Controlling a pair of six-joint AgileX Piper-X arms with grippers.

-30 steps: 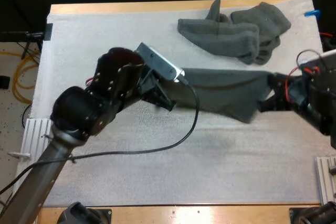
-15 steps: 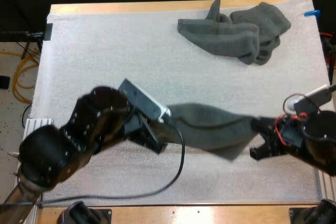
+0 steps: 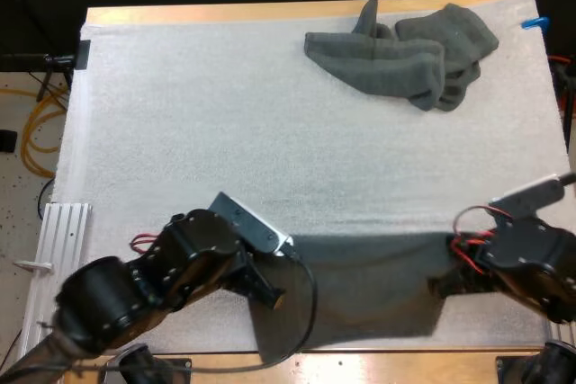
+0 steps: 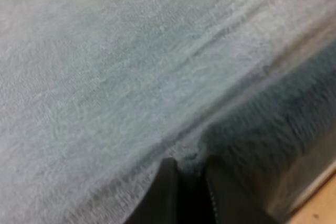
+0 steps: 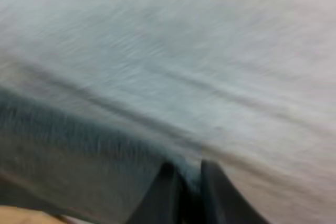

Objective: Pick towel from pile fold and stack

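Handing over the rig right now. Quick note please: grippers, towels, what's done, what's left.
Grippers: left gripper is shut on a left-side corner of the spread towel; right gripper is shut on a right-side corner.
Towels: the spread towel is stretched between the two grippers, high over the near part of the white mat. The pile of crumpled towels sits at the mat's far right.
Done: one towel is out of the pile and opened out.
Left: fold it, stack it, then work through the pile.

towel corners hidden beneath left arm, right arm
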